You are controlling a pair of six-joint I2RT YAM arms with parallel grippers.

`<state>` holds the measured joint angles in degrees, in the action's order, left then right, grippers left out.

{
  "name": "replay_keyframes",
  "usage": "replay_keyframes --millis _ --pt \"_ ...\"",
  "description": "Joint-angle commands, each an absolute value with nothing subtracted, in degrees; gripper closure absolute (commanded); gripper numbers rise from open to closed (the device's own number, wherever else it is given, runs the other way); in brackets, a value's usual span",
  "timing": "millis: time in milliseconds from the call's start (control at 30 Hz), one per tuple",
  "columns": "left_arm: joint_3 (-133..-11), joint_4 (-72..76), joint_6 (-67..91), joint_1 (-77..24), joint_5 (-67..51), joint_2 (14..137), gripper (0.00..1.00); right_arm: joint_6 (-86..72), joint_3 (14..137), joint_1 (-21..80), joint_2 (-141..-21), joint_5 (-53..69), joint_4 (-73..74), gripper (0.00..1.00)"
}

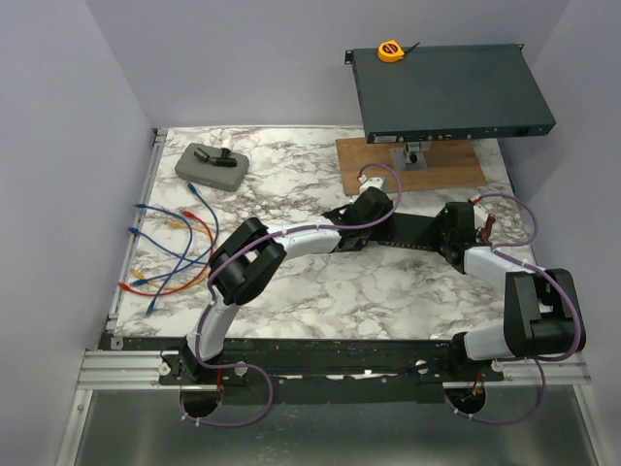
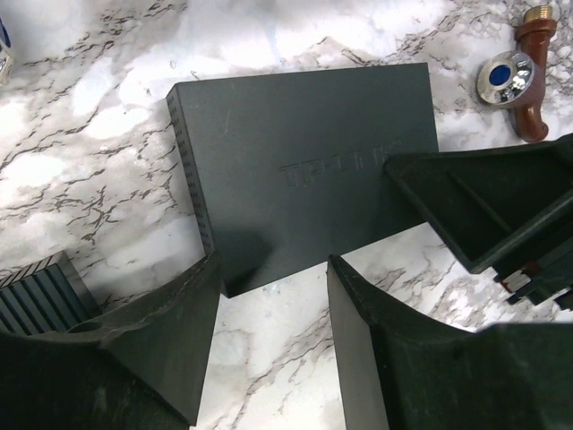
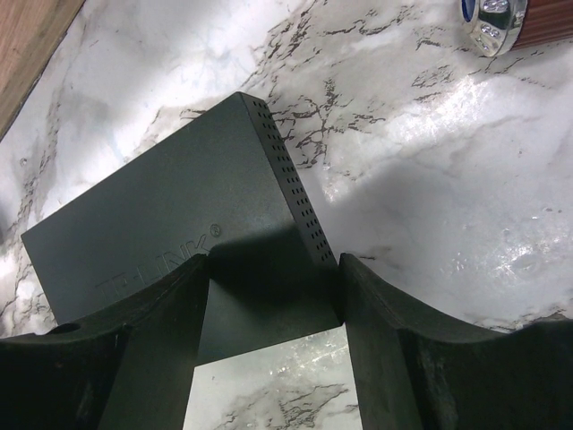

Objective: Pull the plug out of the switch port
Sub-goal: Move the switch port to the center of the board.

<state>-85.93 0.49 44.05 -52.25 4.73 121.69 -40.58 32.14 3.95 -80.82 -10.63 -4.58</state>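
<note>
switch (image 2: 304, 170) light, stiff, likely slides; i'd pinch its sides. left gripper (image 2: 273, 269), right gripper (image 3: 273, 264) straddle it, can't tell if clamped.

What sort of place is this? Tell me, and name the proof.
Probably a robot lab bench for networking work: white marble-patterned tabletop, dark blue-grey rack-mount metal unit, loose red and blue patch cables.

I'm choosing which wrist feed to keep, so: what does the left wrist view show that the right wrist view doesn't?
Only the left wrist view shows a black finger of the right pincer reaching in from the right. Only the right wrist view shows a corner of the brown wooden board. Both show the flat dark grey box with a perforated side, the white marble-patterned tabletop it lies on, and a brown piece with a shiny blue-centred cap.
</note>
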Motion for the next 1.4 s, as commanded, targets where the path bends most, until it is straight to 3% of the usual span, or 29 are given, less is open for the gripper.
replay_keyframes --millis 0,367,600,733,1033,1367 --pt "-88.56 -2.23 46.83 -52.45 2.54 123.46 0.54 -41.45 32.43 4.04 -79.85 -10.13 -3.12 0.40" --pt "-85.45 1.41 50.57 -52.22 1.63 123.37 0.55 -41.38 31.82 4.04 -79.34 -10.02 -3.43 0.41" --pt "-78.84 4.54 51.70 -51.75 6.80 118.14 0.39 -41.22 31.70 4.04 -78.93 -10.34 -3.21 0.41" --pt "-80.82 2.14 53.53 -51.42 4.93 120.11 0.36 -41.30 31.88 4.04 -79.07 -10.02 -3.08 0.41" --pt "-84.38 1.49 54.09 -51.25 0.56 124.12 0.49 -41.33 31.29 4.04 -78.15 -10.02 -2.95 0.41" --pt "-83.35 2.91 51.88 -52.10 -4.67 124.23 0.60 -43.03 28.99 4.04 -77.14 -7.15 -2.64 0.52"
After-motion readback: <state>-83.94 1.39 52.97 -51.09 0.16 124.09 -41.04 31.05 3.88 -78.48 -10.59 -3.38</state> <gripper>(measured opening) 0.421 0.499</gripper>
